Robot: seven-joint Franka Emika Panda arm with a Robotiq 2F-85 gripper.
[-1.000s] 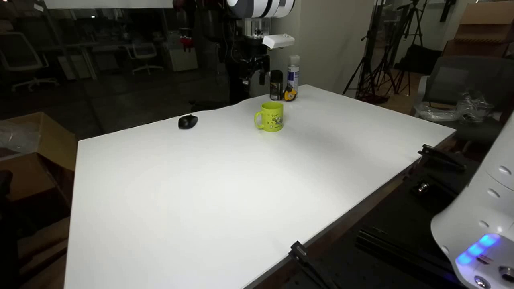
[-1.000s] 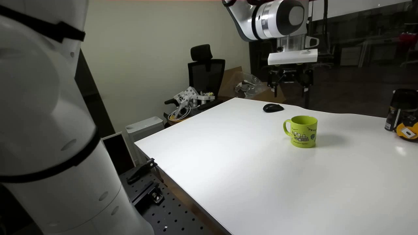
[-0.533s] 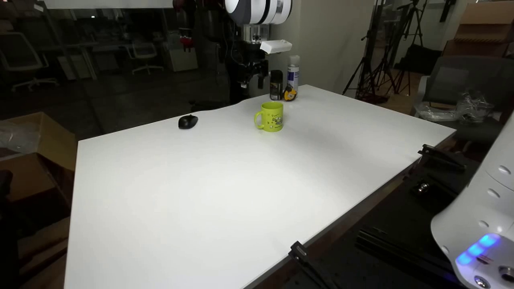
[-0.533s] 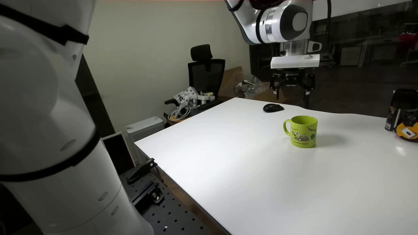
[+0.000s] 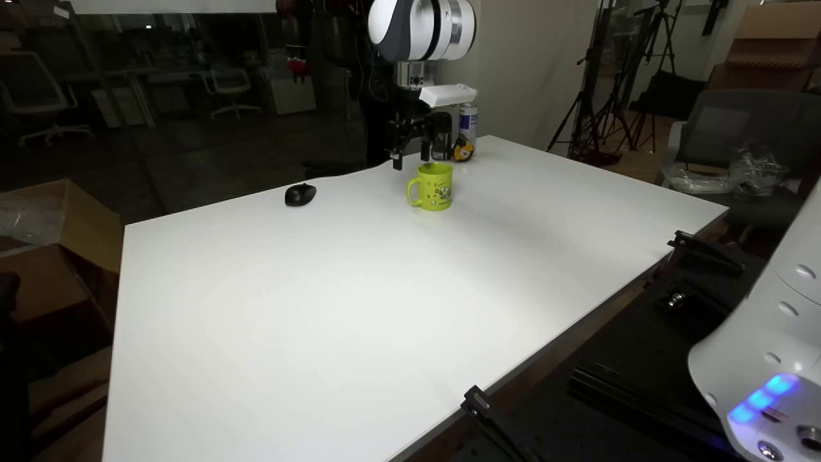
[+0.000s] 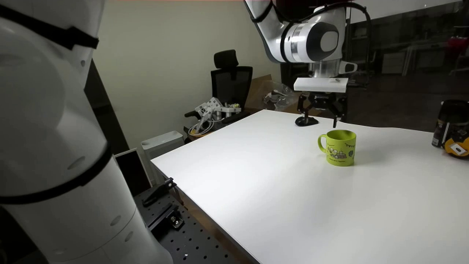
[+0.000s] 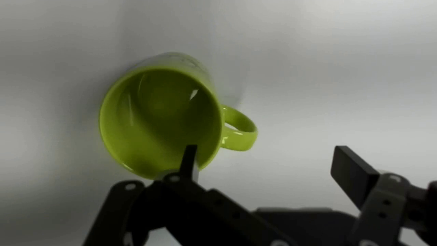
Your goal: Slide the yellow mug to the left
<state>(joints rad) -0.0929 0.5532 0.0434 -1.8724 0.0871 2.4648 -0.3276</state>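
Note:
The yellow mug (image 5: 436, 187) stands upright on the white table (image 5: 288, 308). It is yellow-green with a dark printed pattern, and it also shows in an exterior view (image 6: 340, 148), its handle on the left side there. My gripper (image 5: 411, 160) is open and empty, pointing down, above and just behind the mug, with fingertips about rim height or higher. In the wrist view the mug (image 7: 160, 116) lies at the left with its handle to the right. The left finger overlaps the near rim there; I cannot tell whether it touches. The gap between the fingertips (image 7: 266, 152) shows the mug's handle and table.
A black mouse (image 5: 299, 194) lies near the table's far edge, partly behind a finger in an exterior view (image 6: 306, 121). A dark can (image 5: 441, 150), a white spray can (image 5: 467, 122) and a yellow tape measure (image 5: 463, 149) stand near the far corner.
My gripper has come down towards the table and the mug, with a small sideways shift. It stays open. The mug and the other objects have not moved.

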